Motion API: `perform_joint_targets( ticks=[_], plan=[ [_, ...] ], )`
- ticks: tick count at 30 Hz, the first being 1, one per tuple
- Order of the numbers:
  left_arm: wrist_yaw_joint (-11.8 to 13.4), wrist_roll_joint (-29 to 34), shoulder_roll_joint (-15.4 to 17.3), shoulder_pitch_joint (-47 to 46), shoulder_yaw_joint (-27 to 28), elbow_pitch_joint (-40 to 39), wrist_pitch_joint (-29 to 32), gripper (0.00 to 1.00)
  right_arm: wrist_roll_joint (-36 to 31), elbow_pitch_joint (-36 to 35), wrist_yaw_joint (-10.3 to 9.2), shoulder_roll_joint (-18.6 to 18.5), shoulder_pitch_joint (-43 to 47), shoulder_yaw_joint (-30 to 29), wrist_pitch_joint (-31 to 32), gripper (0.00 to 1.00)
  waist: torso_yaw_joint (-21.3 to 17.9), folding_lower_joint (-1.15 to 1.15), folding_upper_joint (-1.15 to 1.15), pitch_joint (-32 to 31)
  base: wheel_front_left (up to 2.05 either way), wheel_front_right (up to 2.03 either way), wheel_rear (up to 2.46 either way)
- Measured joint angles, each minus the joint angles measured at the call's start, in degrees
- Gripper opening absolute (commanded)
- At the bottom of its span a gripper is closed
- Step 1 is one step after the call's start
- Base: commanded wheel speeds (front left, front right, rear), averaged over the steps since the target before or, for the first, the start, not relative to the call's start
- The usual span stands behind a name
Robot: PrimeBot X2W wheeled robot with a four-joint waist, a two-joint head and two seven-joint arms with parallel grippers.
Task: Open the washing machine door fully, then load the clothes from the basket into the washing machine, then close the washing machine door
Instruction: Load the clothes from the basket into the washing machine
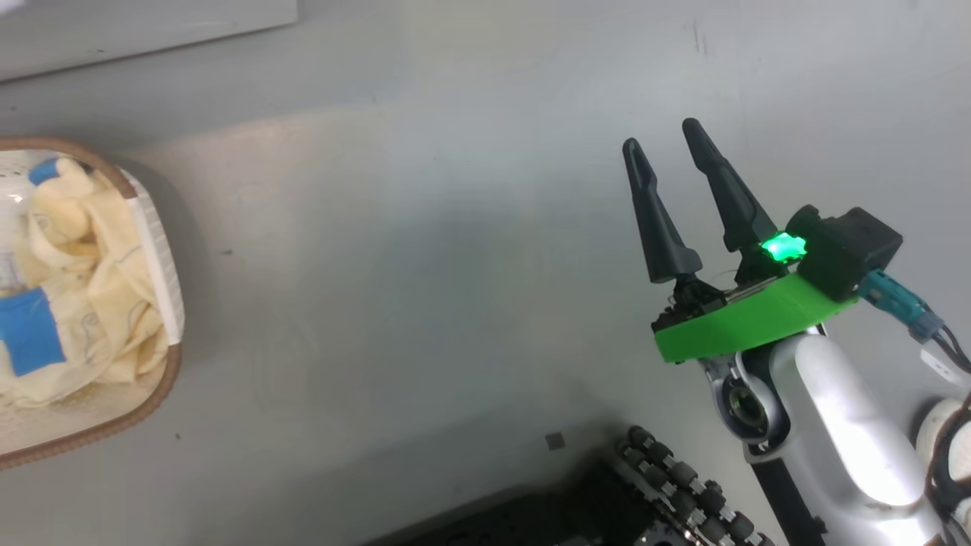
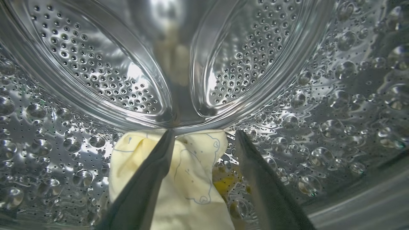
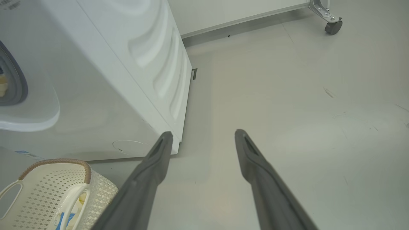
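Stage: loading, partly done.

Left gripper (image 2: 204, 132): inside the steel drum (image 2: 96, 73), fingers spread. One cream garment (image 2: 191, 179) with thin line drawings lies on the drum wall below the fingers. One finger crosses in front of it and nothing is pinched. Judged: this item is delivered.

Washing machine door: judged open, since the arm reaches into the drum. Whether it is fully open cannot be told.

Right gripper (image 1: 661, 135): fingers apart, empty, hanging over bare floor (image 1: 425, 265), well apart from the load.

Basket (image 1: 163, 379): stands on the floor at the left edge of the head view. The right wrist view places the basket (image 3: 57, 162) just beside the lower front of the washing machine (image 3: 96, 80). Cream-yellow clothes (image 1: 83, 303) with blue patches are heaped in it, so it is not emptied.

Outstanding:
- withdraw the left arm from the drum
- move the basket's contents across, likely in several trips
- shut the door

Risk noted: fabric trailing over the door opening could foul the closure
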Motion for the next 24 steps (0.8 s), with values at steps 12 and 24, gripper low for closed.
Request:
perform_joint_targets(
  ticks=[12,24],
  plan=[
    [0.00,-4.20,-1.36,12.49,-5.33,-4.80,-2.45,1.00,-1.59,2.02,0.00,-0.01,0.08,-2.68,0.00,1.00,3.63,-0.01,0.00,-7.74,0.00,0.00,0.00],
    [0.00,-4.38,-3.10,32.79,3.30,-12.35,-2.63,1.00,-3.14,4.85,0.00,-0.02,3.75,-4.85,0.00,1.00,6.66,-0.01,0.00,-19.35,0.00,0.00,0.00]
  ],
)
